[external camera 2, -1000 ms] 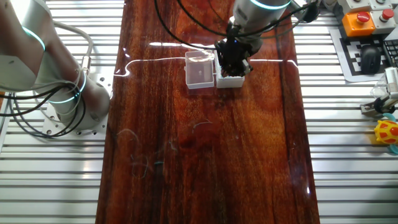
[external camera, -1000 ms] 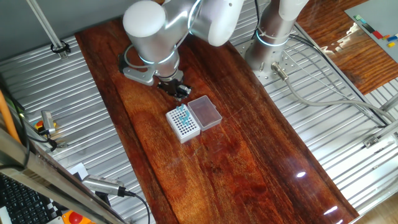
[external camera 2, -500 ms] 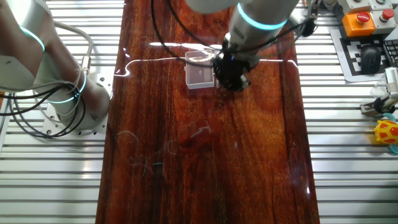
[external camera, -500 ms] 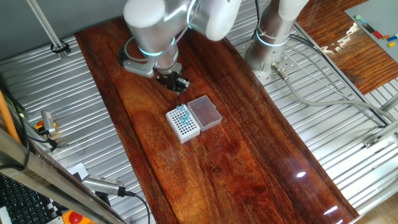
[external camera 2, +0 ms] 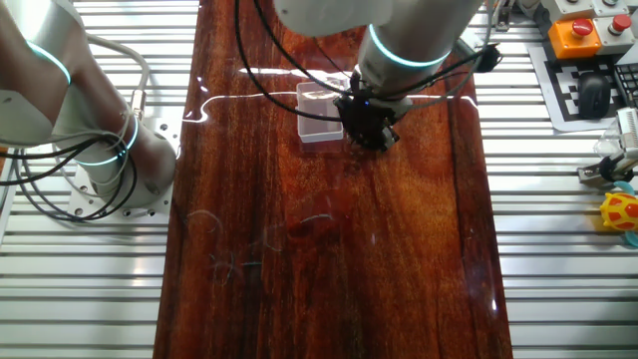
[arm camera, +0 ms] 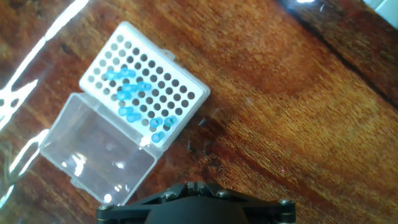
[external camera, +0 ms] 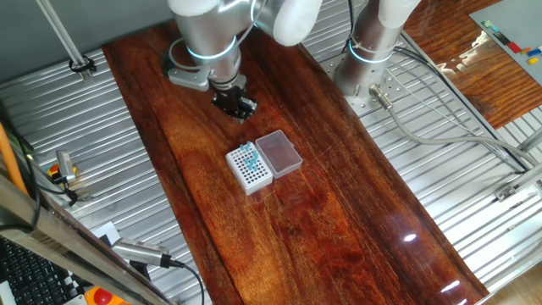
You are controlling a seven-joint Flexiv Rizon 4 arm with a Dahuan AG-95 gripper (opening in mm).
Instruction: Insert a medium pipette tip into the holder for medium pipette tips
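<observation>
Hand view shows the white holder upper left, teal tips seated in it, clear box touching its lower-left side. One fixed view shows the gripper above them; the fingers are closed.

I see one white holder for medium pipette tips carrying roughly a dozen teal tips, one clear box, and one wooden table.
</observation>
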